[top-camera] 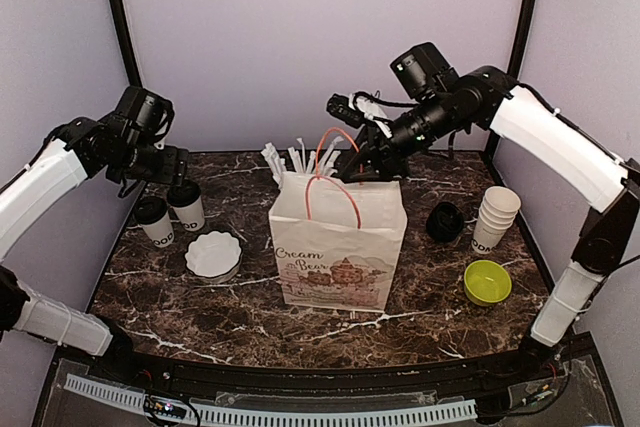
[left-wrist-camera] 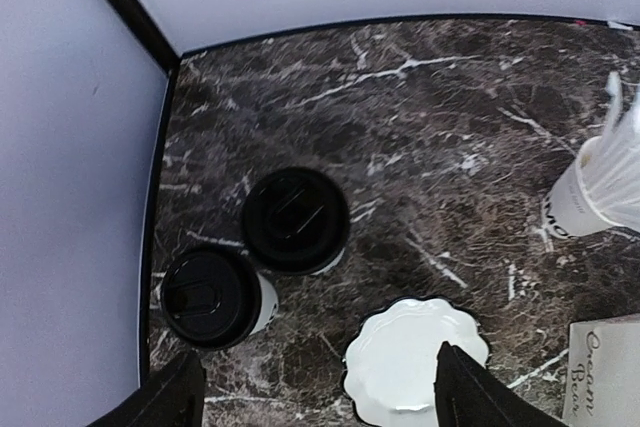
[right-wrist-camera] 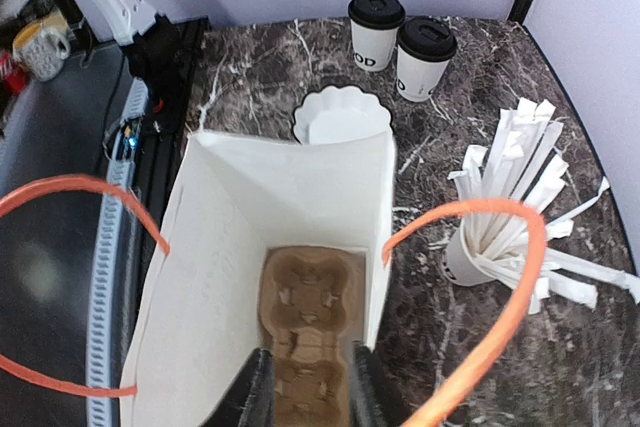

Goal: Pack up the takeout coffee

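Takeout coffee cups, white paper, wear round black lids; left jaws gape, right jaws seemingly ajar.

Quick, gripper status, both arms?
Left gripper: open, empty, above the lidded cups.
Right gripper: partly open over the paper bag mouth, holding nothing visible.

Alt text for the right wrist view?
Open white paper bag seen from above, a brown cup carrier at its bottom, under the open right gripper. Beyond stand two black-lidded coffee cups and a scalloped white dish; beside it, a cup of wrapped straws.
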`<state>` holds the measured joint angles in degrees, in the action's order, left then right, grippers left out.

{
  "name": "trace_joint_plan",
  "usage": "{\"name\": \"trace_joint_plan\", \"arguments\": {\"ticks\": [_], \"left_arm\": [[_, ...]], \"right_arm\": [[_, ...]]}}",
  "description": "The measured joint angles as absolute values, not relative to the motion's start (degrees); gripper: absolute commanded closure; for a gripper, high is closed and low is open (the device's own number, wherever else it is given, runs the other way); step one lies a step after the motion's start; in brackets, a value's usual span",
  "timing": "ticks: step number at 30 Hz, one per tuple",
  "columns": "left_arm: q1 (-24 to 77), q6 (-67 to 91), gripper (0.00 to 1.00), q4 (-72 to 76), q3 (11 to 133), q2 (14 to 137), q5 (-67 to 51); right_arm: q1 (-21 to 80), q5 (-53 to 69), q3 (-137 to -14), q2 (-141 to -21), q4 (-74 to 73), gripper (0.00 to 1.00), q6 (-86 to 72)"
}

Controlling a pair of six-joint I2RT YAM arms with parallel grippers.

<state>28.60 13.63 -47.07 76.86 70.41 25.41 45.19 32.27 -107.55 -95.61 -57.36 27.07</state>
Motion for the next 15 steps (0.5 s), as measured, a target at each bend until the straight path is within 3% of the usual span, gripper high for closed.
{"name": "trace_joint_plan", "arguments": {"ticks": [5,9,15], "left_arm": [[18.2,14.2,0.14,-50.9,76.9,74.6,21.8],[12.4,13.7,0.11,-52.5,78.0,78.0,18.5],[5.8,12.0,0.10,-54.2,82.1,84.8,14.2]], "right_arm": [[43.9,29.8,-109.1,-97.4,-56.5,0.45,24.9],[42.0,28.2,-108.7,-95.0,-55.5,0.38,23.7],[34.7,27.0,-97.3,-81.2,-50.0,0.29,23.5]]}}
